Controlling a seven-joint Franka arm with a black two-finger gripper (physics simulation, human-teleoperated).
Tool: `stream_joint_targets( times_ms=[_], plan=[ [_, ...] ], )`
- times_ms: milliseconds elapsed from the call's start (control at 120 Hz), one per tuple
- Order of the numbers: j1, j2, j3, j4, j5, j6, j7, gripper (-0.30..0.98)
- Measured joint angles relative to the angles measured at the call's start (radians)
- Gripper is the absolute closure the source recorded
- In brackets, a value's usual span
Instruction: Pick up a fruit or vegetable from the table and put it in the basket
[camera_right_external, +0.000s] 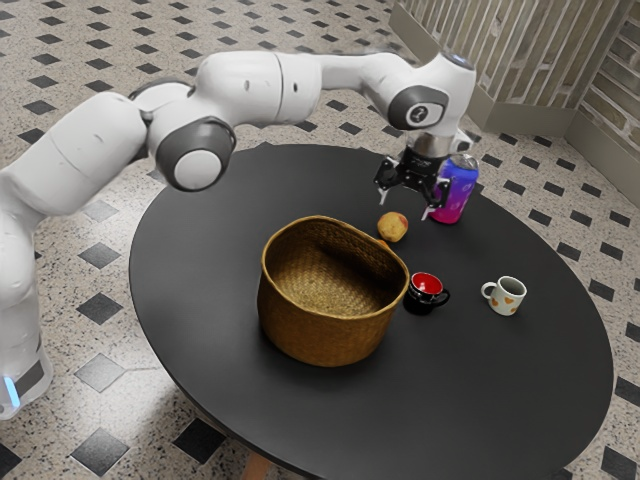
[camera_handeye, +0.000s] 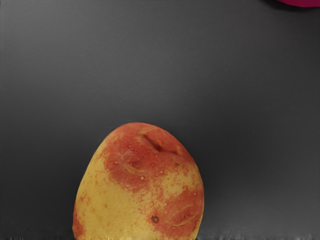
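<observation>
My gripper (camera_right_external: 405, 212) is open, its two fingers spread wide and pointing down above a yellow and red peach-like fruit (camera_right_external: 393, 227). The fruit rests on the black table, behind the basket in the exterior view. In the wrist view the fruit (camera_handeye: 142, 185) lies close under my hand at the lower edge. The woven basket (camera_right_external: 325, 335) stands upright with its mouth up. A small orange item (camera_right_external: 384, 244) is partly hidden behind the basket's rim.
A blue and pink can (camera_right_external: 455, 190) stands just beyond the gripper; its pink part (camera_handeye: 300, 2) touches the wrist view's corner. Near the basket are a black mug with red inside (camera_right_external: 424, 294) and a white mug (camera_right_external: 504, 297). The round black table (camera_right_external: 480, 390) carries everything.
</observation>
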Motion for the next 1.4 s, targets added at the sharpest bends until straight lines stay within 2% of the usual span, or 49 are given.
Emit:
stream_joint_targets(
  times_ms=[417,550,783,1400],
  plan=[
    [-0.026,-0.027,-0.003,-0.027,0.005,0.006,-0.035,0.00],
    [-0.051,-0.065,-0.008,-0.088,0.009,0.009,-0.043,0.00],
    [-0.050,-0.088,-0.001,-0.128,0.040,0.079,-0.029,0.00],
    [-0.033,-0.080,0.021,-0.184,0.018,0.150,0.005,0.00]
  ],
)
